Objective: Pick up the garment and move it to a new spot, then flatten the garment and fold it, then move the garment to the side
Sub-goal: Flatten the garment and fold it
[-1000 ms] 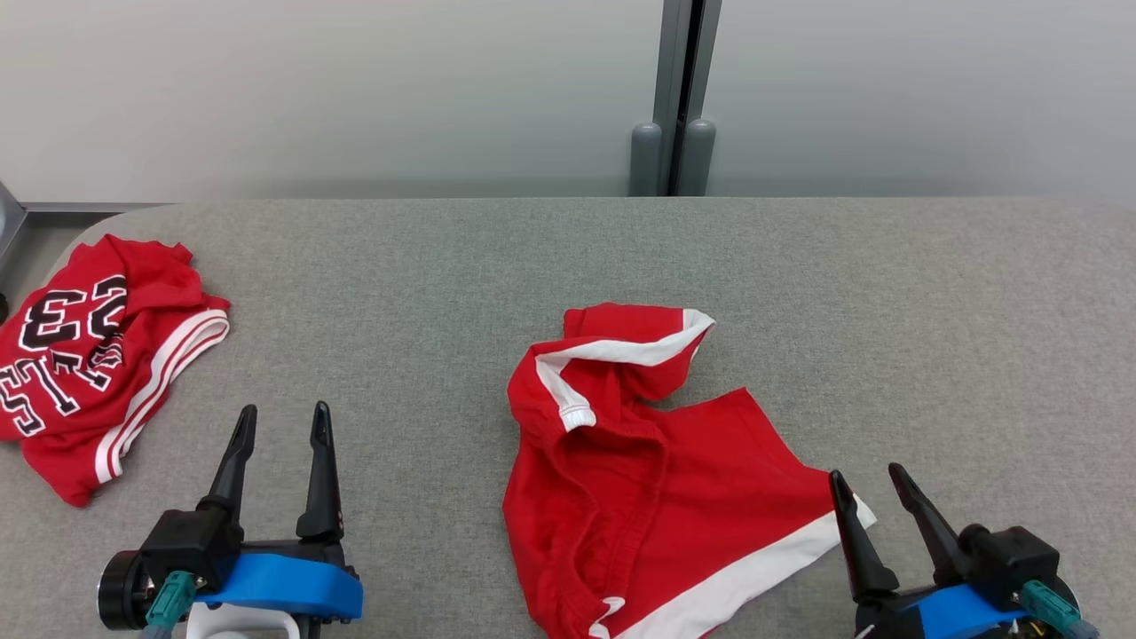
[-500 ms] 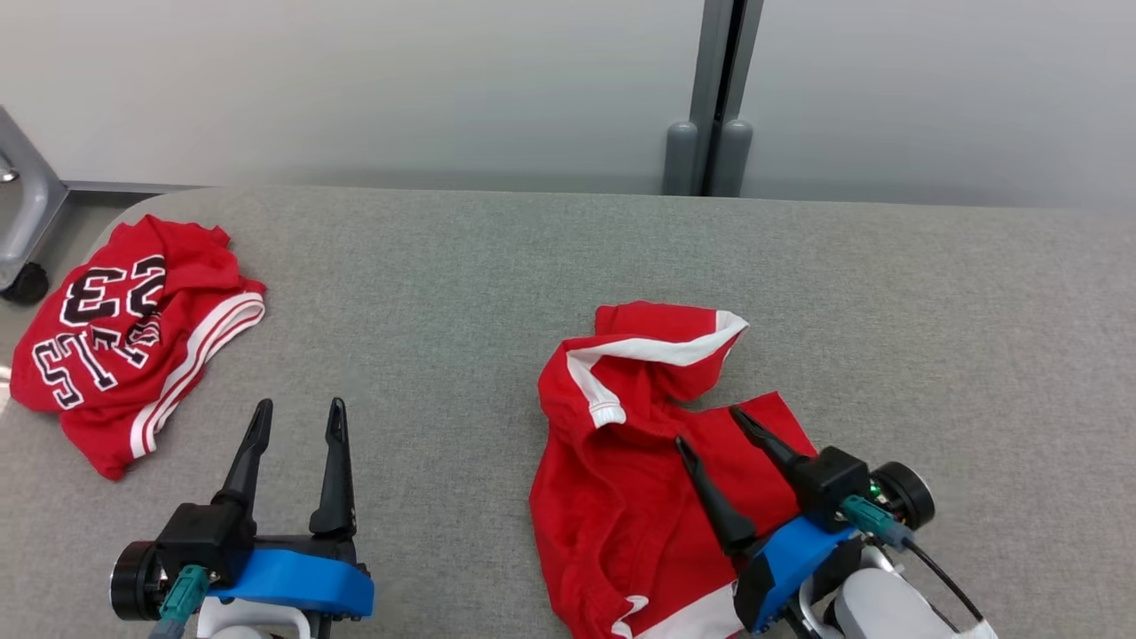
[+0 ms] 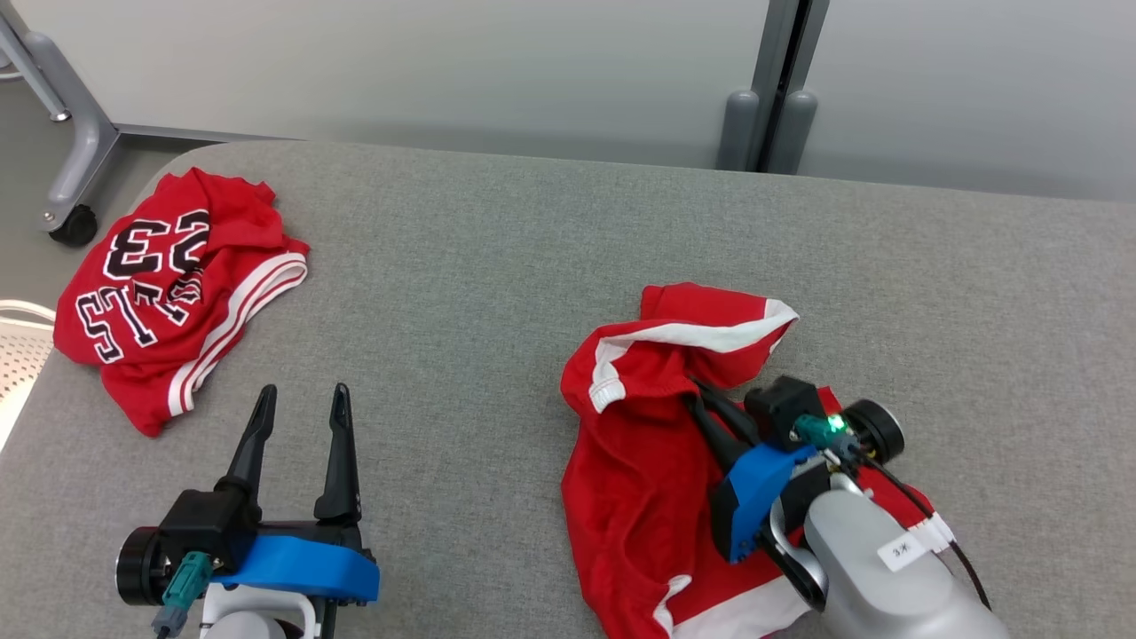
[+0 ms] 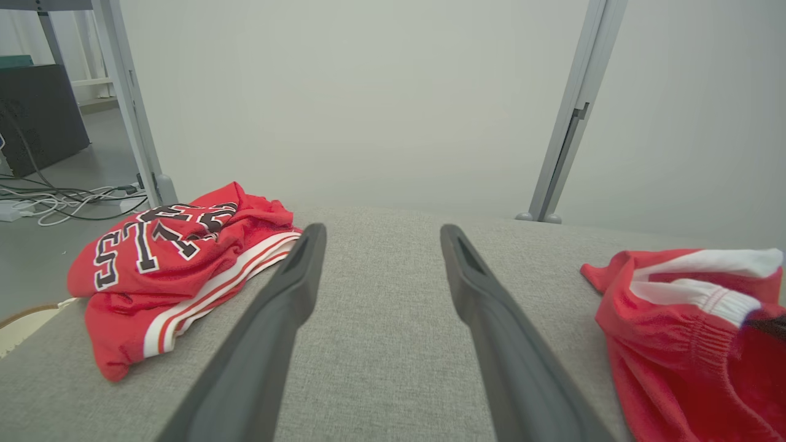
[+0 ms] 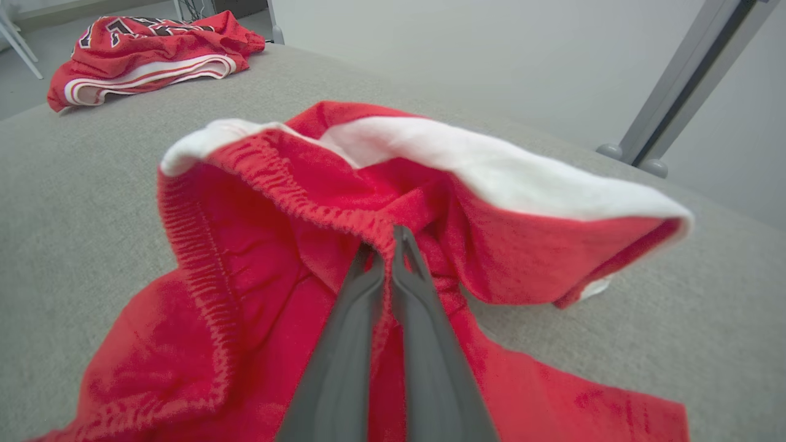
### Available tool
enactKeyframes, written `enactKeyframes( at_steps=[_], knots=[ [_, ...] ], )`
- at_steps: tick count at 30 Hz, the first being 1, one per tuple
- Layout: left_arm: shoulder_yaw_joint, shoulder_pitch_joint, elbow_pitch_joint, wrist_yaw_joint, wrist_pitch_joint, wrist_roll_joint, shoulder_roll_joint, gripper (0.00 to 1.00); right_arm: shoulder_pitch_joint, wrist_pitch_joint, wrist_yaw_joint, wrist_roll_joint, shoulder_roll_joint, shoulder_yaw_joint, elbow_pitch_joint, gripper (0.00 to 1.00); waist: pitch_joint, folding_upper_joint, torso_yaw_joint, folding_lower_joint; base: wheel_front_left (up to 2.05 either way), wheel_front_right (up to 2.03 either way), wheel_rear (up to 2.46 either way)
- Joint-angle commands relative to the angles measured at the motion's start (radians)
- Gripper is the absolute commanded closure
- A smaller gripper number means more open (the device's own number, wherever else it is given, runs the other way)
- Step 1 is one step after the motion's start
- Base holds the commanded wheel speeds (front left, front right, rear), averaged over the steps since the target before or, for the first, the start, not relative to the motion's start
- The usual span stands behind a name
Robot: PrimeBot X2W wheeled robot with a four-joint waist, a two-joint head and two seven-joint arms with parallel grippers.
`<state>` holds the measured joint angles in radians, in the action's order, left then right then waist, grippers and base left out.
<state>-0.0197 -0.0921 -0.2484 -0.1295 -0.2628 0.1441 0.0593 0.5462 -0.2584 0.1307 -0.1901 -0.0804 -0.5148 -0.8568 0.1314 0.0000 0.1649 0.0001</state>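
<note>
Two red garments lie on the grey counter (image 3: pixel 497 266): the shorts (image 3: pixel 639 479) at about 4 o'clock from its centre, and a jersey (image 3: pixel 169 293) well apart at 10 o'clock. The right gripper (image 3: pixel 697 390) is on the shorts, jaws clenched on a fold beside the waistband. The left gripper (image 3: pixel 303 395) hovers at 7 o'clock, jaws released. For a clean pickup the pinch should probably catch enough cloth, then rise straight up so the shorts hang free before travelling.
</note>
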Motion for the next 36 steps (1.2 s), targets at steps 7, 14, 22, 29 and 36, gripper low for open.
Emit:
enactKeyframes(
  at_steps=[7, 14, 22, 29, 36],
  knots=[
    [-0.017, -0.042, -0.003, -0.002, -0.003, 0.004, -0.006, 0.00, 0.189, -0.008, 0.000, -0.077, 0.029, -0.056, 0.012, 1.00, 0.019, 0.0000, 0.044, -0.0001, 0.00, 0.00, 0.00],
    [-0.060, -0.065, -0.016, -0.002, -0.003, 0.020, -0.008, 0.00, 0.271, 0.010, 0.000, -0.242, 0.028, -0.240, 0.045, 1.00, 0.037, 0.0000, 0.105, -0.0001, 0.00, 0.00, 0.00],
    [-0.071, -0.064, -0.017, -0.002, -0.003, 0.041, -0.010, 0.00, 0.201, 0.008, 0.000, -0.394, 0.027, -0.453, 0.090, 0.00, 0.051, 0.0000, 0.104, -0.0001, 0.00, 0.00, 0.00],
    [-0.046, -0.049, -0.015, -0.002, -0.003, 0.019, -0.010, 0.00, 0.182, -0.007, 0.000, -0.428, 0.028, -0.467, 0.102, 0.00, 0.032, 0.0000, 0.033, -0.0001, 0.00, 0.00, 0.00],
    [-0.017, -0.012, -0.015, -0.002, -0.003, -0.004, -0.010, 0.00, 0.083, -0.007, 0.000, -0.310, 0.023, -0.281, 0.185, 0.00, -0.015, 0.0000, -0.048, -0.0001, 0.00, 0.00, 0.00]
  ],
)
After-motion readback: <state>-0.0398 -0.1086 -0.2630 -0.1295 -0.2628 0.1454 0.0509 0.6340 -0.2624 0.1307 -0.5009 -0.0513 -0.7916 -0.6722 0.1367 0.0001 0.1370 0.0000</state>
